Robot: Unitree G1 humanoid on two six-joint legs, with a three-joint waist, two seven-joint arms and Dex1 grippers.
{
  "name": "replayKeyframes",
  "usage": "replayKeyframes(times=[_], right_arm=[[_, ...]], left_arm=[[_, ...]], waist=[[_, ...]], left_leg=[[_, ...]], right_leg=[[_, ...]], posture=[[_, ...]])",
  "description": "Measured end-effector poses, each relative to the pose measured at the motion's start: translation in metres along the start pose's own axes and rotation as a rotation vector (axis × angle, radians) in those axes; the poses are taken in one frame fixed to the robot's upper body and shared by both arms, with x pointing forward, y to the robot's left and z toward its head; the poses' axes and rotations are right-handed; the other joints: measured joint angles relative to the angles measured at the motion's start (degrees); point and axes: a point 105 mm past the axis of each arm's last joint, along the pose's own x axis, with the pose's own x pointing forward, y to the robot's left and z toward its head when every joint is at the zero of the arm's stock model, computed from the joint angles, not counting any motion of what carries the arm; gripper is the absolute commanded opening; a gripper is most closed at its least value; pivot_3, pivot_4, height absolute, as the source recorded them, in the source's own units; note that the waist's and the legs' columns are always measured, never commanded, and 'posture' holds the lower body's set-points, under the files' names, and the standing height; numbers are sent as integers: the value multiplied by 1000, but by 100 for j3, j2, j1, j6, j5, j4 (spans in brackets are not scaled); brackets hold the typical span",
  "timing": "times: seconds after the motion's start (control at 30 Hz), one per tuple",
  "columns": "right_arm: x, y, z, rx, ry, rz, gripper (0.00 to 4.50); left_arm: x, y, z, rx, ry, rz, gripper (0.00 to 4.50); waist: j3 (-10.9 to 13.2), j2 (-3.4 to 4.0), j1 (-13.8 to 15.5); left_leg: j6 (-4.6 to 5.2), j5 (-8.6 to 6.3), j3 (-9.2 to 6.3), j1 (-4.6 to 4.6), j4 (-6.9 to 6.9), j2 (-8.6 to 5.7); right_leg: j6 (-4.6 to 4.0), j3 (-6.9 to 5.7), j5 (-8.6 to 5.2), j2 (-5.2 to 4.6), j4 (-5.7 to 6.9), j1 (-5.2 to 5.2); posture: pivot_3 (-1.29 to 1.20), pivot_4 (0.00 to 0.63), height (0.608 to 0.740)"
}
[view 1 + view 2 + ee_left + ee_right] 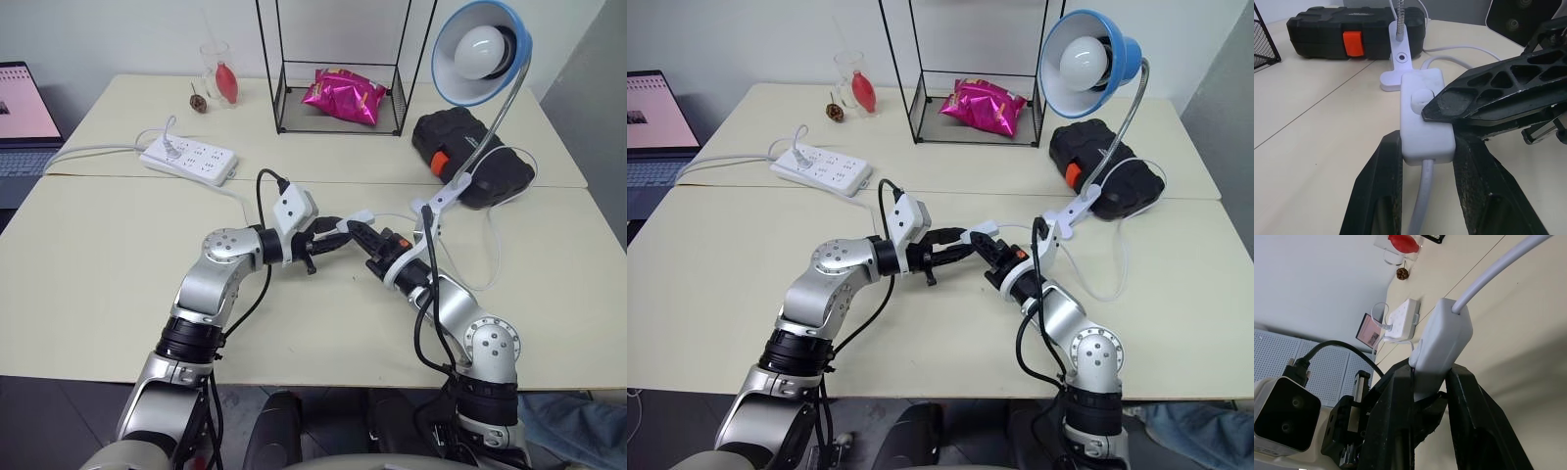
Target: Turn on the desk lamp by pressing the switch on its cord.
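Spanning two abutting beige tables (pixel 118 294), both claws grip the switch (pixel 1425 115).

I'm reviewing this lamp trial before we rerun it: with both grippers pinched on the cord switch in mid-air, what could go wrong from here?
1. The right gripper squeezes the switch beside its round button, so the press may miss; the desk lamp looks unlit.
2. The left gripper holds only the switch's end, so it might twist or slip free.
3. The cord runs to the clip base; a tug could shift the lamp.
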Motion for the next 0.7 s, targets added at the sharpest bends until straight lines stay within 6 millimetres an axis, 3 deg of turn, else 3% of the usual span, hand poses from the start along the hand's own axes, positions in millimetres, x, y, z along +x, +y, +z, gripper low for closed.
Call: replayKeyframes(times=[0.1, 0.17, 0.3, 0.43, 0.7], right_arm=[[0, 0, 0, 11, 1, 3, 553], [0, 0, 0, 14, 0, 5, 1262], [0, 3, 1, 24, -6, 29, 2084], [0, 5, 3, 39, -15, 43, 3198], [1, 6, 5, 46, -25, 38, 3220]], left_arm=[[0, 0, 0, 1, 1, 1, 1105], [0, 0, 0, 2, 0, 1, 1105], [0, 0, 0, 2, 1, 0, 1098], [0, 0, 0, 2, 1, 0, 1098], [1, -1, 0, 3, 2, -3, 1098]], waist=[[0, 0, -1], [0, 0, -1], [0, 0, -1], [0, 0, -2], [0, 0, -3]], left_leg=[[0, 0, 0, 0, -2, 0], [0, 0, 0, 0, -2, 0], [0, 0, 0, 0, -4, 0], [0, 0, 0, 0, -5, 0], [0, 0, 1, -1, -6, 0]], right_leg=[[-1, 0, -1, 0, 0, -1], [-1, 0, -1, 0, 0, -2], [-1, 0, -1, 0, -1, -2], [-1, 0, -1, 0, -1, -2], [-2, 0, -2, 0, -2, -3]], posture=[[0, 150, 740], [0, 150, 740], [0, 150, 740], [0, 150, 740], [0, 150, 740]])
